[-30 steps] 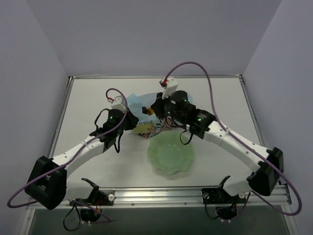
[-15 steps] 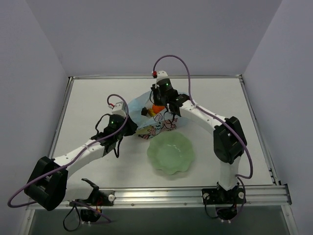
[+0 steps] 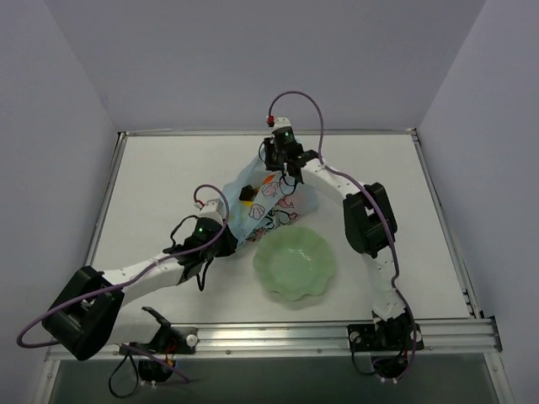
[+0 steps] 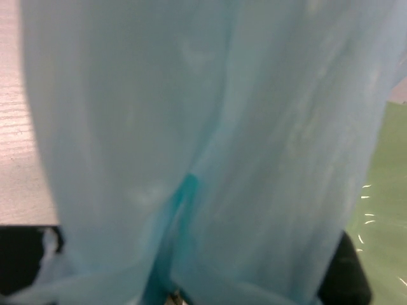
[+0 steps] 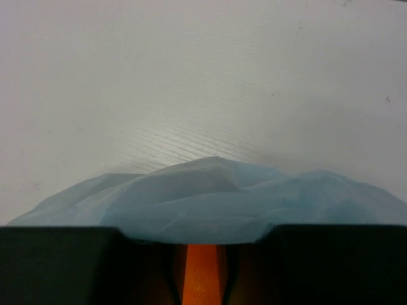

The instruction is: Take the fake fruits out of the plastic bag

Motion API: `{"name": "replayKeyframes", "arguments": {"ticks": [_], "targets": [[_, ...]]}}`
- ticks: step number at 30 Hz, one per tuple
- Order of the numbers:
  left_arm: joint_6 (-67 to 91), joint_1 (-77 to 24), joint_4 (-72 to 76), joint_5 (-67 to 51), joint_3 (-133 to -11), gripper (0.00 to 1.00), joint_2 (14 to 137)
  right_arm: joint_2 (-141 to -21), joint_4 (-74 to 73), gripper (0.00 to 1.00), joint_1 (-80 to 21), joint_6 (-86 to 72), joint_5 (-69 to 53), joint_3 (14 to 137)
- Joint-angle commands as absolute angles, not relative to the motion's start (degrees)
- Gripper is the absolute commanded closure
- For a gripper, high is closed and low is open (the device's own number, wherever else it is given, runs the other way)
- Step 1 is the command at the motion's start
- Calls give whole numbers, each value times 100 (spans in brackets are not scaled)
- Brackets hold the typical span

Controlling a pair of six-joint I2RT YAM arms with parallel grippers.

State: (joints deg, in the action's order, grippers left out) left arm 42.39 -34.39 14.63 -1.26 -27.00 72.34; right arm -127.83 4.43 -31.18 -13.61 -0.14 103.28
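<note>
Top external view: the right gripper pinched the far edge of the plastic bag. The left gripper was smothered in film, but it pinched the bag's near edge. Lifting slowly would likely spill the fake fruits.

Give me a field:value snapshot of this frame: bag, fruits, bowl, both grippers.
plastic bag: light blue, printed, bunched up on the table between the two grippers
fake fruits: inside the bag; an orange, a yellow and a dark one show, near the far end
bowl: pale green, just near-right of the bag
left gripper: at the bag's near-left edge; film covers its wrist view, jaws shut
right gripper: at the bag's far edge; orange shows between its fingers in the wrist view, grip unclear
</note>
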Motion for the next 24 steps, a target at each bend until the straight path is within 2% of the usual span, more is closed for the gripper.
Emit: {"name": "replayKeyframes", "arguments": {"ticks": [1,3,4,5,6,10,19,24], "targets": [[4307,-3472,1696,-53,-2961,98,7163,-11902,133,79,-3146,-1170,-377,10408],[4289,-3472,1644,-53,-3075,97,7085,-11122,62,50,-3313,-1099,-369,9717],[4289,-3472,1626,-53,-3076,98,7049,-11118,70,50,-3313,-1099,-352,9442],[4298,-3472,1609,-53,-3137,97,7023,-10761,70,41,-3392,-1073,-343,9187],[4298,-3472,1591,-53,-3172,98,6979,-10610,70,39,-3436,-1072,-317,8732],[4272,-3472,1529,-53,-3348,98,6952,-10152,228,40,-3577,-1090,-343,7939],[4333,-3480,1880,-88,-3375,98,7355,-9564,597,62,-3657,-1485,904,6444],[4333,-3489,2074,-185,-3305,98,7497,-9159,1054,70,-3630,-1872,1098,5240]]}}
